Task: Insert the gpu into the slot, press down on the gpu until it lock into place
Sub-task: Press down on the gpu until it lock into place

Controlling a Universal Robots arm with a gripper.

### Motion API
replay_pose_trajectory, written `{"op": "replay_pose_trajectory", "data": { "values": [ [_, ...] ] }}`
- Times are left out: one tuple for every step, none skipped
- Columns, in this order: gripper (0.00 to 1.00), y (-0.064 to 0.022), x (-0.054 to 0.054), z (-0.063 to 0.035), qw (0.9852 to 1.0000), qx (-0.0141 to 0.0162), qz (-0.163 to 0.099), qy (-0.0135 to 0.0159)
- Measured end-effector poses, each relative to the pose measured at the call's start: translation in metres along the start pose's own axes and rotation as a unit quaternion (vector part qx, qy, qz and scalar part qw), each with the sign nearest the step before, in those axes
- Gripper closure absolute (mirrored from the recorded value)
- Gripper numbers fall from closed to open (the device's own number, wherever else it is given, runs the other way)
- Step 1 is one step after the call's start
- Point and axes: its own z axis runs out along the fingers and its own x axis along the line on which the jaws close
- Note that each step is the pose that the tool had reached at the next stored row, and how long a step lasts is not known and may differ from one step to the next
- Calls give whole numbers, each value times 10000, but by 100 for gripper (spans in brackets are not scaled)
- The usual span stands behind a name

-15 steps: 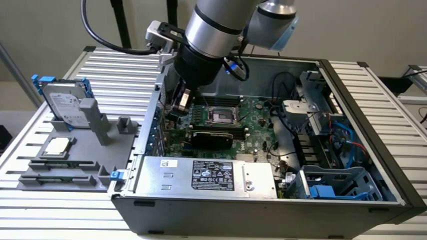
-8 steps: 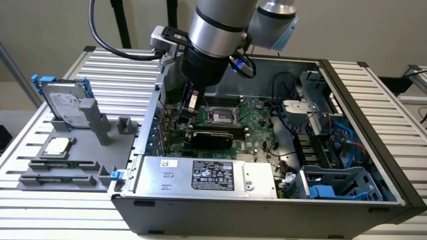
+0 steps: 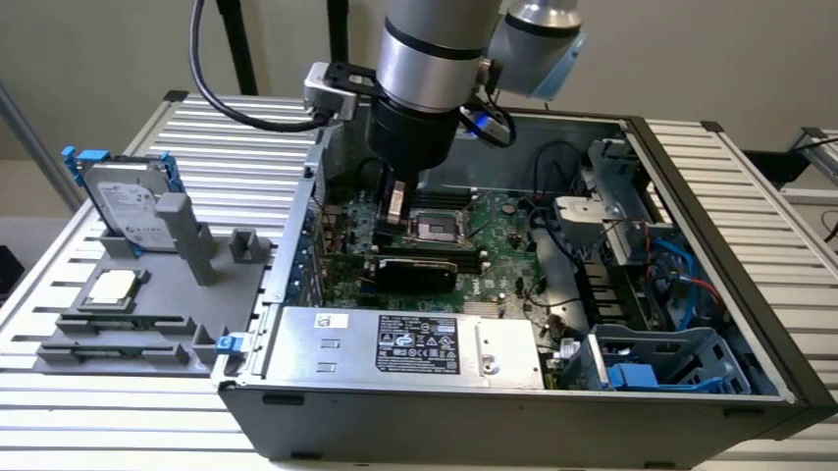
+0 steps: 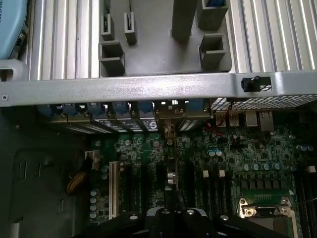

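The gpu [image 3: 416,273], a flat black card, stands on edge in the green motherboard [image 3: 504,260] inside the open computer case, just beyond the power-supply box. It covers the slot, which I cannot see. My gripper [image 3: 392,235] reaches straight down into the case, shut, with its tips at the card's upper edge near the end closest to the case's rear wall. In the wrist view the gpu [image 4: 171,176] shows edge-on, running from the rear bracket down to the gripper [image 4: 168,218]. Whether the tips pinch the card or only rest on it I cannot tell.
A grey labelled power-supply box [image 3: 433,343] lies at the case's near side. The CPU socket [image 3: 435,228] sits right behind the card. Cables and a blue drive cage [image 3: 654,365] are on the exterior view's right. Outside, a hard drive [image 3: 131,201] stands on a grey fixture [image 3: 157,294].
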Motion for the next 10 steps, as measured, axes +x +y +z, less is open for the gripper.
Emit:
{"op": "replay_pose_trajectory", "data": {
  "values": [
    [89,-14,3,-10,10000,12,-12,-8],
    [89,-19,5,-21,10000,14,-26,-12],
    [89,-19,5,-21,10000,13,-32,-15],
    [89,-19,5,-21,10000,11,-32,-18],
    [89,-19,5,-21,10000,9,-32,-18],
    [89,-19,5,-21,10000,6,-33,-17],
    [89,-20,5,-22,10000,4,-33,-17],
    [89,-19,5,-22,10000,2,-33,-16],
    [89,-19,5,-22,10000,0,-32,-16],
    [89,-19,5,-22,10000,-2,-32,-16]
  ]
}}
